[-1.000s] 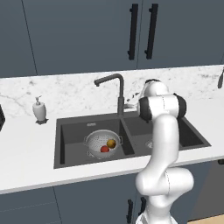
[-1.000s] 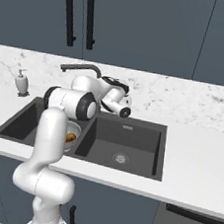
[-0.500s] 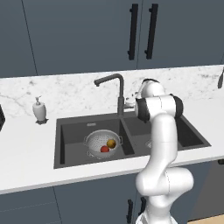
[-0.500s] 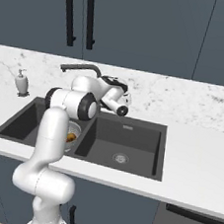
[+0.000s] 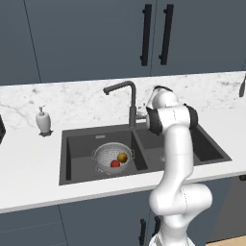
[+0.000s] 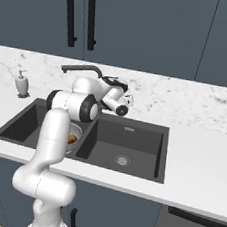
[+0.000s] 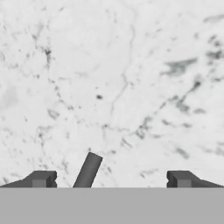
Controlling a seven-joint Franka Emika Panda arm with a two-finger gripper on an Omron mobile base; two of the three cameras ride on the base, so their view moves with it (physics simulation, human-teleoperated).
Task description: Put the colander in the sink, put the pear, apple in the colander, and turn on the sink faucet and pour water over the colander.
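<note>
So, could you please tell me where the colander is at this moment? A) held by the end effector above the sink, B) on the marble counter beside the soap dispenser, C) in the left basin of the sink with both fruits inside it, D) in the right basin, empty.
C: the colander sits in the left basin of the sink, with the apple and the pear inside it.

The hand [image 6: 128, 98] is held just right of the faucet [image 5: 129, 102], behind the sink [image 5: 72, 144], with the lever [image 7: 88, 170] seen between its fingertips [image 7: 40, 178]. To the hand's left and in front, the colander [image 5: 106, 155] sits in the left basin, with the pear [image 5: 122, 157] and apple [image 5: 115, 164] in it. Far left of the hand, a dispenser [image 5: 43, 120] stands on the counter [image 5: 29, 163].
</note>
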